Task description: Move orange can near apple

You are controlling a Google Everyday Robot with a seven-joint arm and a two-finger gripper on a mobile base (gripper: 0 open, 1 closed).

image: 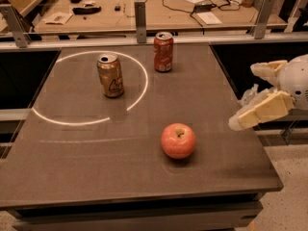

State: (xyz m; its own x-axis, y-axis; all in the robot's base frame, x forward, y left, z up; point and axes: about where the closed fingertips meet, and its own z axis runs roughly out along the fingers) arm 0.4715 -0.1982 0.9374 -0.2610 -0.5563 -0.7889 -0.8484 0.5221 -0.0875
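The orange can (110, 76) stands untouched at the back left of the table (72, 172), well apart from the apple (178, 140) nearer the front, while the gripper (243, 96) hangs by the right edge, spread open and empty, so the whole move is yet to do

Gripper (246, 96) right of table (72, 177) — partly cut by frame's right edge; back-desk clutter (86, 7) indistinct.
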